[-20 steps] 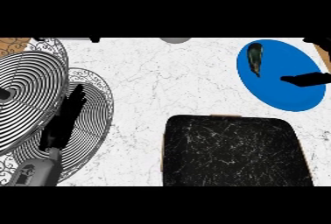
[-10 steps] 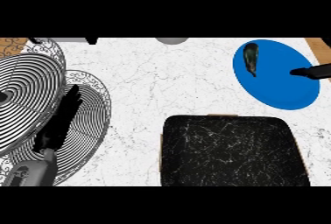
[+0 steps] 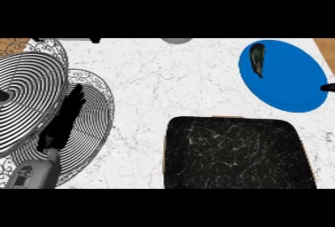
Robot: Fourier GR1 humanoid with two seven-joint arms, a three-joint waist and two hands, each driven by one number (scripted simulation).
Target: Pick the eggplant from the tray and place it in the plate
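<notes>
The eggplant (image 3: 258, 59) is seen lying on the blue plate (image 3: 288, 84), up and left of the right robot hand (image 3: 327, 87), whose fingers cannot be told. The left robot hand (image 3: 65, 122) rests open. A clean withdrawal is advised

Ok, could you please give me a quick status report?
Left hand open, resting over patterned plate. Right hand only a tip at right edge. Eggplant on blue plate; tray empty.

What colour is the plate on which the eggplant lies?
Plain blue; the plate with the eggplant shows in the head view.
</notes>
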